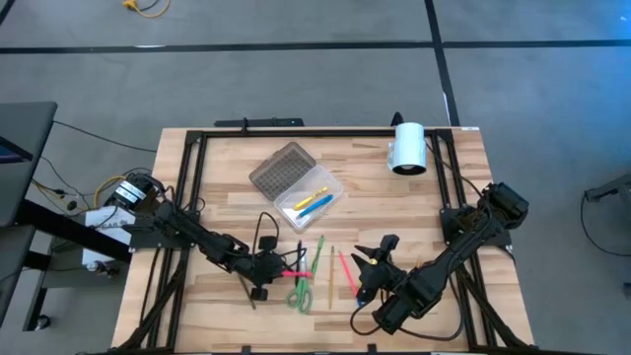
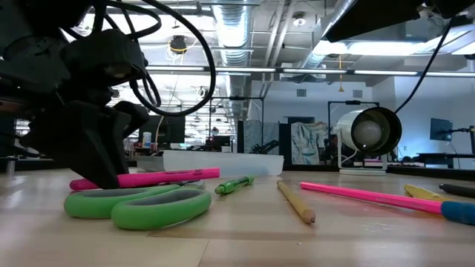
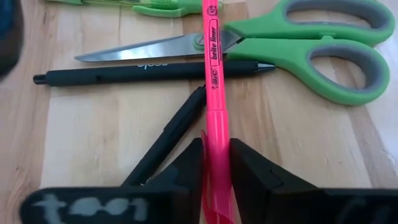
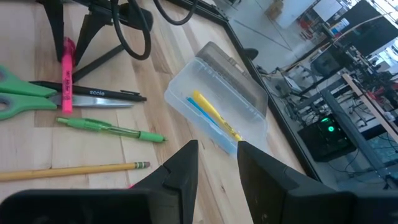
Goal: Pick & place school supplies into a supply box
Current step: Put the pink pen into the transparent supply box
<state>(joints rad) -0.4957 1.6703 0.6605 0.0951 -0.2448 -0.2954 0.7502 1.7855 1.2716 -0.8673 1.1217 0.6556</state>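
My left gripper (image 3: 216, 163) is shut on a pink highlighter (image 3: 211, 81) at the near-left of the table (image 1: 276, 267). Beside it are green-handled scissors (image 1: 301, 294), two black pens (image 3: 149, 72), a green pen (image 1: 317, 258), a yellow pencil (image 1: 332, 272) and a pink pencil (image 1: 347, 270). The clear supply box (image 1: 314, 201) stands open farther back with a yellow and a blue pen inside; its grey dotted lid (image 1: 280, 168) lies flat on the table. My right gripper (image 4: 217, 155) is open, hovering near the pink pencil (image 1: 371, 258). My left gripper pinches the pink highlighter between its two fingers (image 3: 186, 169) near its left end (image 3: 216, 134), coming down from above. The highlighter lies about level, its farther length resting across the scissors' blade and a black pen (image 3: 211, 62).
A white cylinder (image 1: 407, 148) lies on its side at the far right, showing in the low view (image 2: 367, 132). Black frame rails (image 1: 187, 187) run along the table's left, right and far edges. Bare wood lies between the box and the pens.
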